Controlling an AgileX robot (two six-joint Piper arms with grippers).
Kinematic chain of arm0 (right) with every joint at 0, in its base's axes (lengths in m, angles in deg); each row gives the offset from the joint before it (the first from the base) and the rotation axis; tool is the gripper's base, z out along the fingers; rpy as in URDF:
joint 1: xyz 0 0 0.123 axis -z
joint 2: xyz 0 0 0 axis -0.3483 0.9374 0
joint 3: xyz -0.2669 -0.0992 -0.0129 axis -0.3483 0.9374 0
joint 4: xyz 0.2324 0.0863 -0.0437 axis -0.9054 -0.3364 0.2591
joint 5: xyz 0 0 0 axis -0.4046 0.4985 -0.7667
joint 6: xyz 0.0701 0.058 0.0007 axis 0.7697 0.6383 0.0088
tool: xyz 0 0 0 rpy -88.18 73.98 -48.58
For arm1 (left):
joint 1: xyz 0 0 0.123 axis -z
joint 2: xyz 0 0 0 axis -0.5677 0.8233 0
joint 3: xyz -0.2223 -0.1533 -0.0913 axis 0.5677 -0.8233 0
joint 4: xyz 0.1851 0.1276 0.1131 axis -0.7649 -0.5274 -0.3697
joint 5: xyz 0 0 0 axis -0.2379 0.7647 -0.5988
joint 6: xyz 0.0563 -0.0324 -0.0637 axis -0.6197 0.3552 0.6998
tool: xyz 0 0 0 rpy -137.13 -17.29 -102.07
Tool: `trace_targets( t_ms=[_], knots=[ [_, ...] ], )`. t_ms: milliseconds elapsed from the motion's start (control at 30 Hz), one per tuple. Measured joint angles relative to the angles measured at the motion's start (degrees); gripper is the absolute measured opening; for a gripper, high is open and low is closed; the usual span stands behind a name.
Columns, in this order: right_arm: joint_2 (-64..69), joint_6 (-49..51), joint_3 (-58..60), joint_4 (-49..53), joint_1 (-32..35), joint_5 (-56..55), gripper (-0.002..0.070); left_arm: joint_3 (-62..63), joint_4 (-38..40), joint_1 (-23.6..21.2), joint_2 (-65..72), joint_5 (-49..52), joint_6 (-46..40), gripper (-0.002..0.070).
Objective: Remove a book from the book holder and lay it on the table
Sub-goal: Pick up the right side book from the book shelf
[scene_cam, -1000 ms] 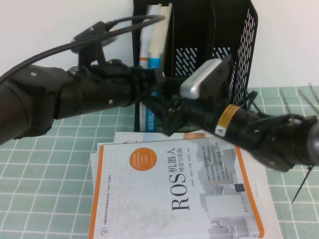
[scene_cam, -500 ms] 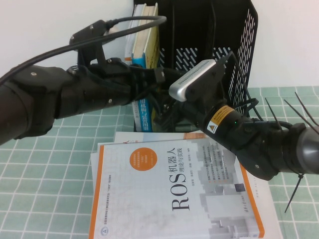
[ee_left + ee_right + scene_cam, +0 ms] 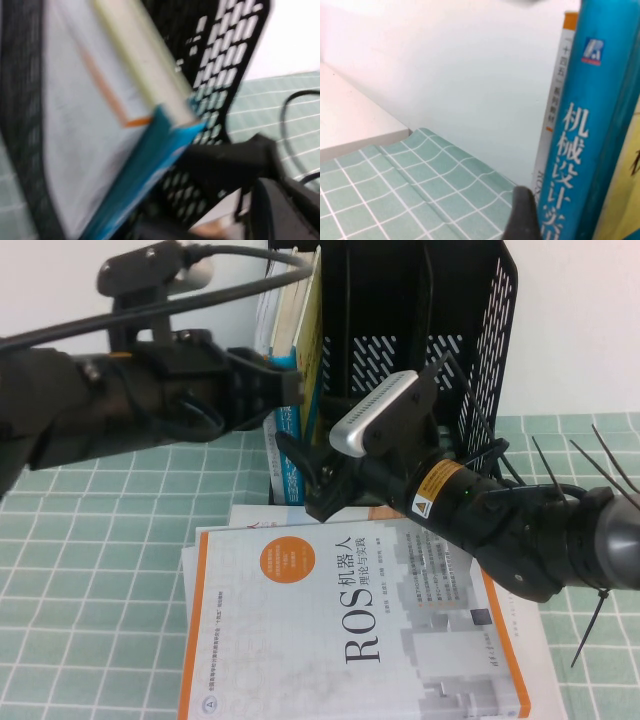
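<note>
So, from high up, the book (image 3: 296,350) stands in the outer slot of the book holder (image 3: 470,330), leaning a bit. The left gripper (image 3: 285,388) is in front of the book, clear of it, about half way up. The right gripper (image 3: 310,475) is lower, by the bottom of the blue spine. I cannot tell if either one's fingers are apart or squeezed shut. A big white ROS book (image 3: 360,625) lies flat on the table (image 3: 90,570) just in front of the holder.

Next, the left wrist view shows the book (image 3: 150,95) very close, tipped over, with the thin white book (image 3: 75,125) behind it and the holder's wall (image 3: 220,60) beyond. Dark fingers show at the lower right.

Last, the right wrist view shows the blue spine (image 3: 585,130) right beside one dark finger tip (image 3: 522,212).

I think the book could slip and fall if the hold is weak. It could also drag the thin white book out, or land on the ROS book, not the cloth.
</note>
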Motion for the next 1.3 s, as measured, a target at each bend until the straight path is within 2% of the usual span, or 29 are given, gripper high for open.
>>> trace_targets(
  t_ms=[133, 300, 467, 1100, 1300],
  knots=[
    [0.0, 0.0, 0.0, -2.0, -0.2, 0.0, 0.0500, 0.0, -10.4, -1.5, 0.6, 1.5, 9.6, -0.0002],
    [0.4, -0.5, 0.0, -6.0, -0.9, 0.0, 0.0499, 0.0, -12.6, -2.8, 3.5, 0.8, 14.3, -0.0003],
    [2.0, -0.4, 0.0, -7.0, -1.1, 0.0, 0.0500, 0.7, -8.7, -2.8, 7.0, -0.8, 13.7, -0.0002],
    [4.9, 0.1, -2.8, -10.4, -1.3, -1.7, 0.0498, 3.4, 9.9, -2.8, 11.5, -3.6, -0.2, -0.0002],
    [5.5, 0.1, -3.4, -12.0, -1.7, -1.9, 0.0455, 3.4, 12.1, -2.8, 12.5, -3.6, -1.7, -0.0002]
  ],
)
